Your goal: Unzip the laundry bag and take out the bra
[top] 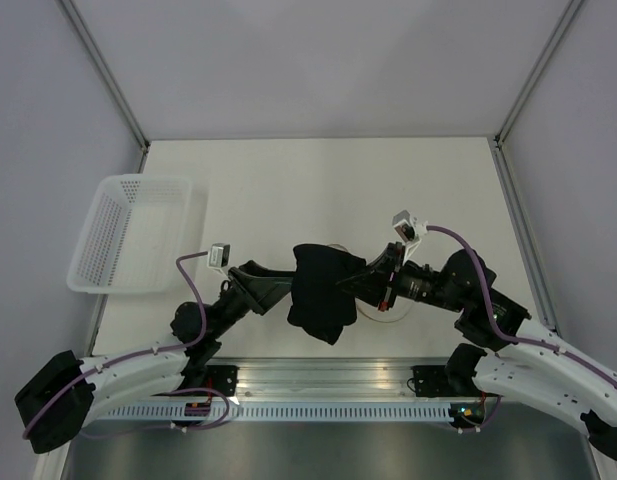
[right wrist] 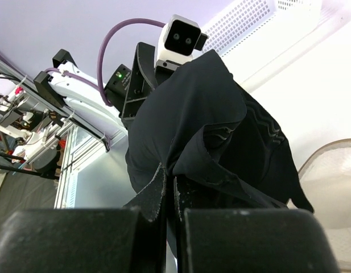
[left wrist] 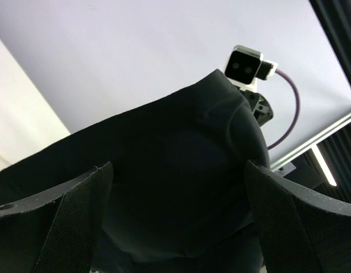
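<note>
Right, from the top view I see the bra (top: 321,292) bunched up in mid-air near the middle of the table (top: 288,180), between my two arms. The right gripper (top: 342,287) comes in from 3 o'clock and is pinched tight on the cloth. The left gripper (top: 291,289) comes in from 9 o'clock, spread wide at the bra's edge. A sliver of the laundry bag (top: 374,312), its tan rim, shows at 4 o'clock of the bra, under the right arm. The white basket (top: 128,235) sits out at 10 o'clock.

On the left wrist view, the left gripper (left wrist: 179,170) stands wide apart with the bra (left wrist: 181,142) filling the gap, not clamped.

On the right wrist view, the right gripper (right wrist: 169,185) is closed on a fold of the bra (right wrist: 209,125), which hangs above the fingers. The laundry bag (right wrist: 334,187) lies on the table at 4 o'clock, mesh and tan rim showing.
</note>
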Available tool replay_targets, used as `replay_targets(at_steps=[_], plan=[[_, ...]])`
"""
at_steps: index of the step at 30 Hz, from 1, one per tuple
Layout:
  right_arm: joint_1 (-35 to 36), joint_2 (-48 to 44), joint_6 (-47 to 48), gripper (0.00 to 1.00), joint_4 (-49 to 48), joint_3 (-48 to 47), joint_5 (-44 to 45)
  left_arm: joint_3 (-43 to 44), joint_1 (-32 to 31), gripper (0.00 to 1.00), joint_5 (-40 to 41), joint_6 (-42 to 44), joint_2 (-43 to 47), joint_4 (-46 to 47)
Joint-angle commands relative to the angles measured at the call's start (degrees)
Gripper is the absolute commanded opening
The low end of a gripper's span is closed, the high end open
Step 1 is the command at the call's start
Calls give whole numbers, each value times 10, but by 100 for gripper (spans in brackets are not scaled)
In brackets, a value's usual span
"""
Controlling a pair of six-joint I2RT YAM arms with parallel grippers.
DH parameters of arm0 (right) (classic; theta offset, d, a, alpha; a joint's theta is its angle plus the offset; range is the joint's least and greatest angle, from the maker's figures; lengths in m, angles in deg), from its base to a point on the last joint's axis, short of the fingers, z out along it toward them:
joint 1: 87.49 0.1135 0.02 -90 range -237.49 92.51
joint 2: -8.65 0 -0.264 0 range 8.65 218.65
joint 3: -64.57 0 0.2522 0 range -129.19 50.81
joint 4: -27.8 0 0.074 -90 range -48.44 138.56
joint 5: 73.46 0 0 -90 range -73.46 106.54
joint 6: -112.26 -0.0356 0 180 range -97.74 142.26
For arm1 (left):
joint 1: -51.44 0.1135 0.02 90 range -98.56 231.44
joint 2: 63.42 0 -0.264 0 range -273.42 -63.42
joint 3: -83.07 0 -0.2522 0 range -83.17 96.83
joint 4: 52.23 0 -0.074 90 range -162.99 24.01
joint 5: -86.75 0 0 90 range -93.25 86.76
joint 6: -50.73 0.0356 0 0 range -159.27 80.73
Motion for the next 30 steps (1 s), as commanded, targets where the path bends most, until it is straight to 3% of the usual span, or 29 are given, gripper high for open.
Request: replay_targets(at_steps=[1, 12, 21, 30], plan=[[-2, -25, 20, 0, 1, -24, 9, -3, 4, 100, -14, -46, -4, 80], [-1, -45, 36, 0, 23, -45, 0, 12, 6, 100, -27, -58, -36, 98], [-2, 1, 18, 0, -32, -24, -15, 44, 6, 100, -66, -97, -120, 216], [-1, 11, 33, 1, 16, -12, 39, 44, 7, 100, -65, -110, -136, 282]])
